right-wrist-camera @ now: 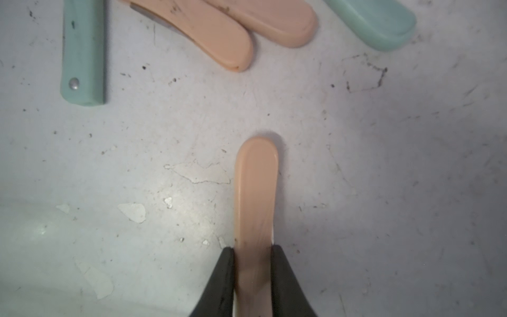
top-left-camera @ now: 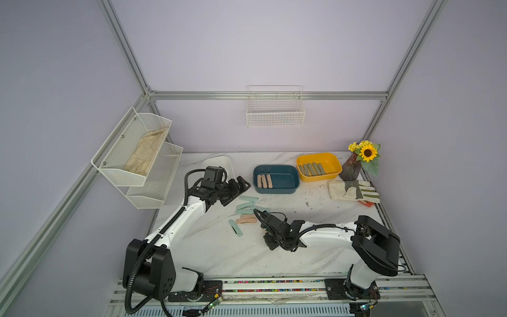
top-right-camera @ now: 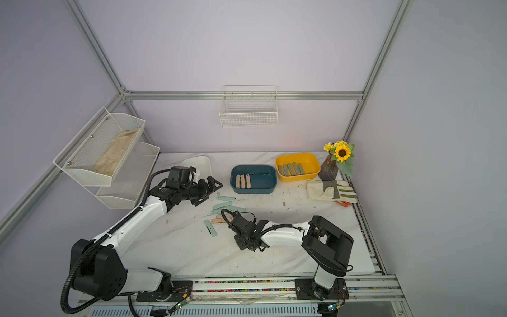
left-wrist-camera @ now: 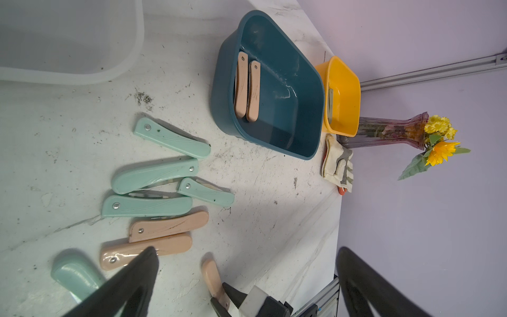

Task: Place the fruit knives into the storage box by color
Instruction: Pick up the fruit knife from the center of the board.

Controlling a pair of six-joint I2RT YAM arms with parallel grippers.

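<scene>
My right gripper is shut on one end of a peach pink fruit knife, low over the marble table; the left wrist view shows the same knife. In both top views the wrist hides the knife. Several mint knives and two pink ones lie loose mid-table. My left gripper hovers open and empty just left of them, fingers wide apart. The blue storage box holds pink knives. The yellow box holds olive knives. A white box sits behind the left arm.
A striped work glove and a vase of sunflowers stand at the table's far right. Mesh racks hang on the left wall and a wire basket on the back wall.
</scene>
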